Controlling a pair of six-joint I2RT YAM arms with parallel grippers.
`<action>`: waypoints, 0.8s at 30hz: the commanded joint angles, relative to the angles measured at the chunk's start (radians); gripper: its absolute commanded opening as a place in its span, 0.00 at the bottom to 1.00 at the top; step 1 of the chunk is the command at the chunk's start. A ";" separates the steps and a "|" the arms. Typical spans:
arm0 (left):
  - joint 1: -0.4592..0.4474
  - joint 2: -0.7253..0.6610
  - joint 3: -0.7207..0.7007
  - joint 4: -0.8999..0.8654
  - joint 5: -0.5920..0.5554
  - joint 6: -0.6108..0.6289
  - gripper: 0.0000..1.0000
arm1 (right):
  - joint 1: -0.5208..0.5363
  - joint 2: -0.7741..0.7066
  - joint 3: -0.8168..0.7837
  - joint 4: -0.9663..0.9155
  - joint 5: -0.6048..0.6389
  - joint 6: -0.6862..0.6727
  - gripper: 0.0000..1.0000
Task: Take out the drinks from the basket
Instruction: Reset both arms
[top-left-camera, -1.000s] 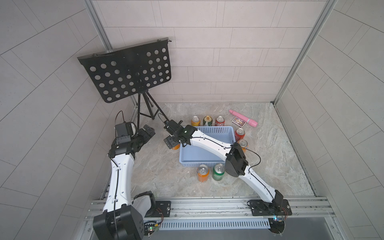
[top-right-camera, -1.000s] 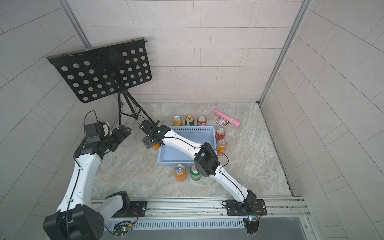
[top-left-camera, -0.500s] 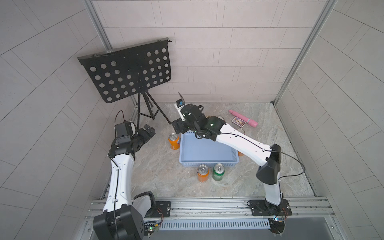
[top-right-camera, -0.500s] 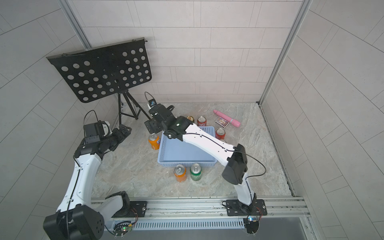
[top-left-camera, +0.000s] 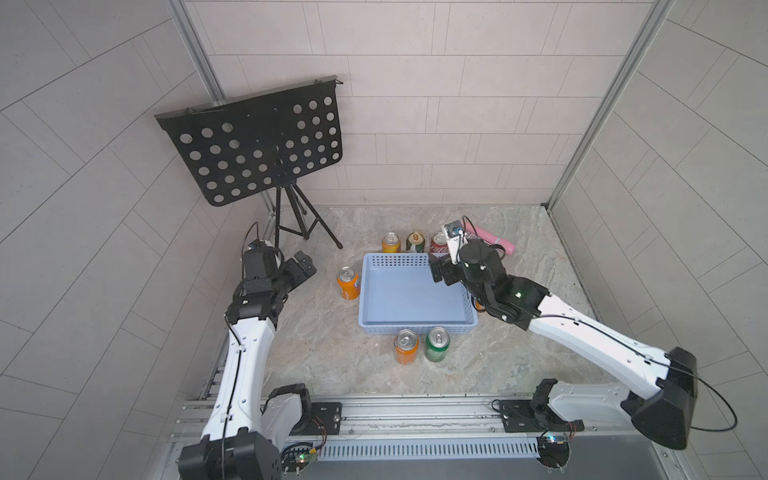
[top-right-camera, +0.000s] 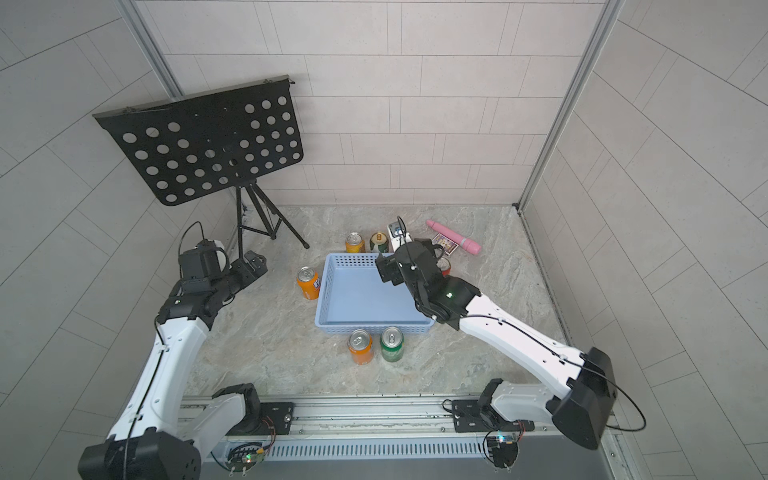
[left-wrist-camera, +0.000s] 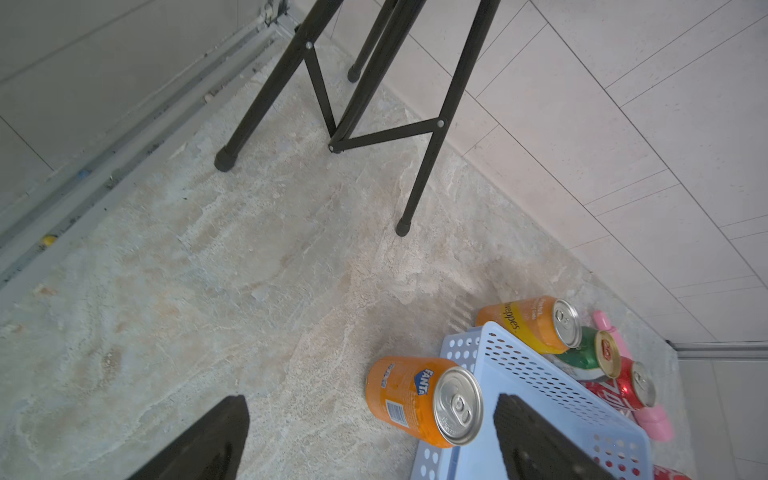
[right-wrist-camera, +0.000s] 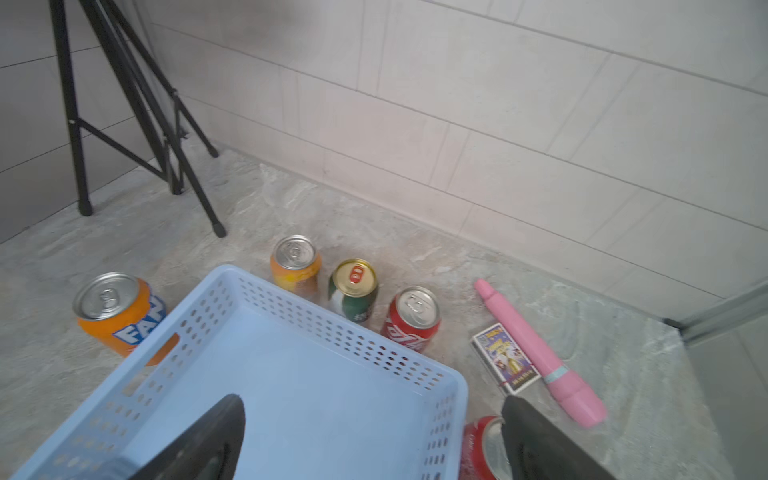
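The right pincer (right-wrist-camera: 372, 401) has swung from the orange can (top-left-camera: 347, 282) to the upper-right corner of the basket (top-left-camera: 395, 259), jaws wide; the left pincer (top-left-camera: 304, 266) gapes too.

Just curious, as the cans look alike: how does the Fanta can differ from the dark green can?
The Fanta can is orange with a silver top; the dark green can has a gold top with a red tab. The Fanta can stands alone at the basket's left side; the dark green can stands behind it, between an orange can and a red can. Both stand upright outside the basket.
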 joint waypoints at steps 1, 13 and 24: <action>-0.108 -0.057 -0.068 0.094 -0.258 0.058 1.00 | -0.053 -0.123 -0.125 0.068 0.144 -0.007 1.00; -0.456 -0.085 -0.352 0.417 -1.031 0.113 1.00 | -0.269 -0.513 -0.507 0.106 0.291 0.050 1.00; -0.447 0.218 -0.470 0.862 -1.113 0.291 1.00 | -0.391 -0.540 -0.637 0.194 0.365 0.071 1.00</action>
